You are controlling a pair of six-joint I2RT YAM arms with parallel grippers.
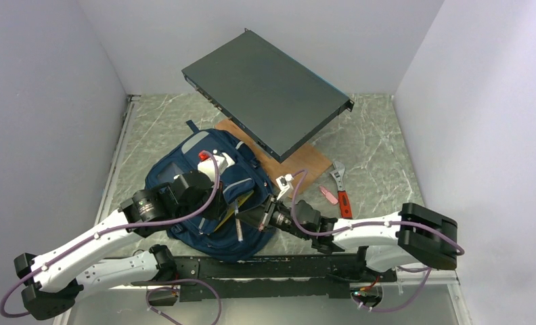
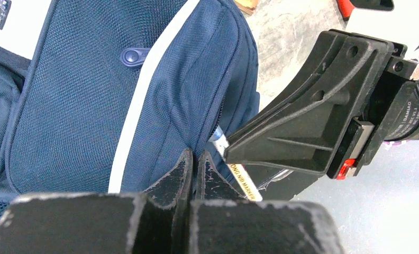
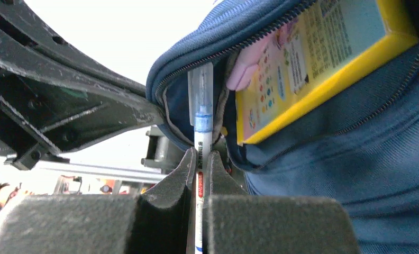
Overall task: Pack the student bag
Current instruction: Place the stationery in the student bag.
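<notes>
We find the student bag (image 1: 238,245) lying on the tabletop (image 1: 387,156) with its pocket unzipped. The right gripper (image 3: 198,159) clamps 1 marker (image 3: 202,127), cap at the opening. The left gripper (image 2: 193,159) is closed at the pocket rim. We advise feeding along the marker's axis, clear of the zip teeth.
</notes>
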